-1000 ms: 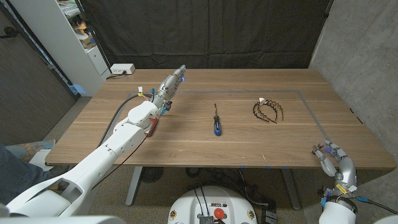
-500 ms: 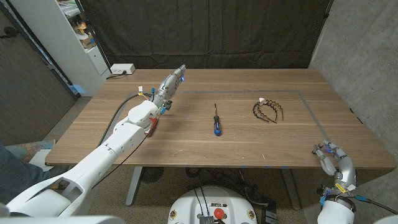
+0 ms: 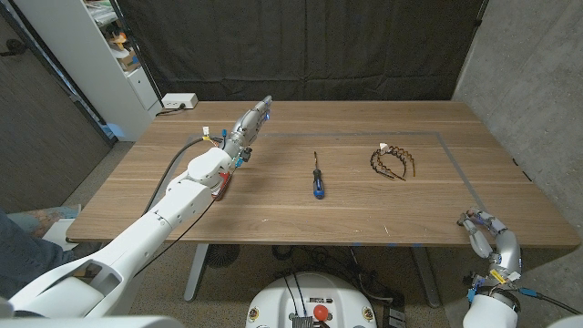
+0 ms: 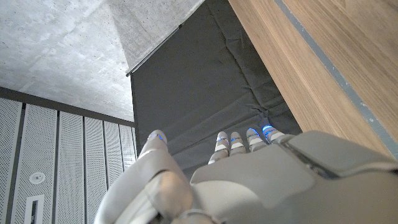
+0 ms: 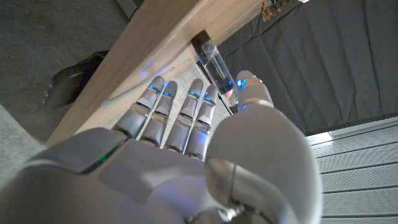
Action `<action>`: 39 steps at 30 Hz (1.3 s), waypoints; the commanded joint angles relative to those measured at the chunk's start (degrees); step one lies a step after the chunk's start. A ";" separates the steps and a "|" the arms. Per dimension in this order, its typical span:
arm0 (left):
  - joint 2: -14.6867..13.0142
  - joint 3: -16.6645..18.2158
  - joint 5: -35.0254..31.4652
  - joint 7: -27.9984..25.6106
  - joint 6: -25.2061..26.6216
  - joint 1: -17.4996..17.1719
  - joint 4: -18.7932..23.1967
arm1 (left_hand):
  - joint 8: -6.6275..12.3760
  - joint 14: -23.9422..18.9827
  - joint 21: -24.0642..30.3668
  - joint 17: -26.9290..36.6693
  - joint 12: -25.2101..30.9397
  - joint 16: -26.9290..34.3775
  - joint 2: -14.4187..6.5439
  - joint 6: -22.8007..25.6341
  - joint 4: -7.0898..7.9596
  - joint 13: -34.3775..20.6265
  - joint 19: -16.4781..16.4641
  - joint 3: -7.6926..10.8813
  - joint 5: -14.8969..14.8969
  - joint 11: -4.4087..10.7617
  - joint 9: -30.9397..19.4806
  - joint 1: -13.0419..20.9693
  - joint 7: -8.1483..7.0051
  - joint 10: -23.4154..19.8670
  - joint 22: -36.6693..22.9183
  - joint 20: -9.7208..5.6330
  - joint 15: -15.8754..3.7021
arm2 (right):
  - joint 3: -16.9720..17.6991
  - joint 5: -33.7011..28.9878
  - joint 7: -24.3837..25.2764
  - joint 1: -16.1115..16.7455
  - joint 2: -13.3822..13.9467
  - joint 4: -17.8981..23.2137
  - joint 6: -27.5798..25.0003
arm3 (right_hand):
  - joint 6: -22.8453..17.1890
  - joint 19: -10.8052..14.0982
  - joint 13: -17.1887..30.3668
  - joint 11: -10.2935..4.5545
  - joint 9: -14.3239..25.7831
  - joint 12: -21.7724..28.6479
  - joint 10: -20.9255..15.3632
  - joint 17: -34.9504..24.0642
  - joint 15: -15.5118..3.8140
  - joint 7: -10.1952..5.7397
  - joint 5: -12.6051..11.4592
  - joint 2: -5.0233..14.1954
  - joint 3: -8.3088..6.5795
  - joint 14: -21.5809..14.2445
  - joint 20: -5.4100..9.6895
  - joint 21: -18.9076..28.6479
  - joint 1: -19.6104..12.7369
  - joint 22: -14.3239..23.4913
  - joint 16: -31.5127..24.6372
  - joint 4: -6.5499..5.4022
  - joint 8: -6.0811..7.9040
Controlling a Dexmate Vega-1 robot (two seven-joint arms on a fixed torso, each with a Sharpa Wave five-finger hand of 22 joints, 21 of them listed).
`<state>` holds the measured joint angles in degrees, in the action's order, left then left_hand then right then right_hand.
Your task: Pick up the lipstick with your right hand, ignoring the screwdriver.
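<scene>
The lipstick (image 5: pixel 214 62), a clear tube with a black end and red inside, is pinched between the thumb and fingers of my right hand (image 5: pixel 186 118) in the right wrist view. That hand (image 3: pixel 485 230) hangs at the table's near right corner, just off the edge. The screwdriver (image 3: pixel 316 178), with a blue and black handle, lies mid-table, far from both hands. My left hand (image 3: pixel 253 120) reaches out over the far left of the table with its fingers straight and nothing in it; its fingers (image 4: pixel 249 138) point past the table's far edge.
A dark toothed headband (image 3: pixel 393 161) lies right of the screwdriver. A white box (image 3: pixel 179 100) with a cable sits at the far left corner. My left arm (image 3: pixel 196 182) stretches across the table's left side. A white shelf (image 3: pixel 118 55) stands beyond it.
My right hand has stayed at the near edge. The left arm, screwdriver and headband have not moved.
</scene>
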<state>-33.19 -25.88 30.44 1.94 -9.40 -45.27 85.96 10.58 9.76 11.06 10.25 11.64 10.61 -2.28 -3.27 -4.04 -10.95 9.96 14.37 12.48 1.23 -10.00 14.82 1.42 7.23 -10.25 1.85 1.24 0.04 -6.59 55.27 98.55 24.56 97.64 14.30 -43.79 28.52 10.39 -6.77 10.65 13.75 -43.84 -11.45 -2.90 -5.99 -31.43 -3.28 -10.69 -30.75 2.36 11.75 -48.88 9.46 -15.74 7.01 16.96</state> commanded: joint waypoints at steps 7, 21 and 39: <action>0.49 -0.34 0.29 0.48 0.11 0.42 -1.46 | 0.05 1.68 0.00 0.19 0.00 0.00 -0.56 -0.12 -0.25 -0.12 5.34 0.18 -0.17 0.15 -0.16 -0.08 -0.45 0.52 -0.21 0.22 -0.36 | -1.26 -1.07 2.95 -1.29 -0.72 0.97 -4.41 | -3.21 2.33 0.18 -1.78 0.12 0.46 -2.89 -0.08 -4.59 -1.28 0.75 0.43 -0.06 -3.42 0.22 0.19 -1.52 0.31 -0.70 0.09 0.40; 0.72 -0.27 0.43 0.42 -0.22 0.37 -1.59 | 0.08 1.70 0.00 0.19 0.03 0.03 -0.64 -0.09 -0.32 -0.12 5.59 0.16 -0.19 0.08 -0.17 -0.09 -0.44 0.60 -0.21 0.37 -0.38 | -1.27 -0.87 4.01 -1.37 -0.14 1.75 -5.29 | -6.22 3.54 0.20 -2.04 0.10 0.65 -5.69 -0.17 -4.81 -1.53 1.40 1.78 -0.41 -6.17 0.52 0.22 -2.77 0.34 -0.96 0.07 0.58; 0.74 -0.06 0.78 0.66 -0.91 -0.09 -1.36 | 0.09 1.77 0.05 0.19 0.05 0.04 -0.72 -0.09 -0.39 -0.13 5.68 0.15 -0.22 0.10 -0.17 -0.10 -0.42 0.68 -0.21 0.37 -0.46 | -0.58 -1.77 4.71 0.56 -0.13 4.12 -5.36 | -6.49 3.94 0.21 -1.71 0.10 0.11 -5.82 -0.14 -4.53 -1.25 1.94 2.11 -0.33 -6.57 1.05 0.09 -3.07 0.32 -0.46 -0.05 -0.01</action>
<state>-32.41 -26.14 30.95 2.52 -9.84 -44.92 84.43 10.58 9.77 11.06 10.25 11.64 10.61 -2.52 -3.27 -4.03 -10.95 9.96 14.37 12.26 1.42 -10.00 14.58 1.42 7.43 -10.25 1.84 1.24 -0.93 -7.77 59.62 98.10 24.40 100.38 9.20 -49.75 31.90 10.55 -8.49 10.63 13.97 -49.04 -11.47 -3.18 -7.15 -29.63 -1.35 -10.69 -36.77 3.07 11.75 -51.46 9.46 -16.30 7.02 17.12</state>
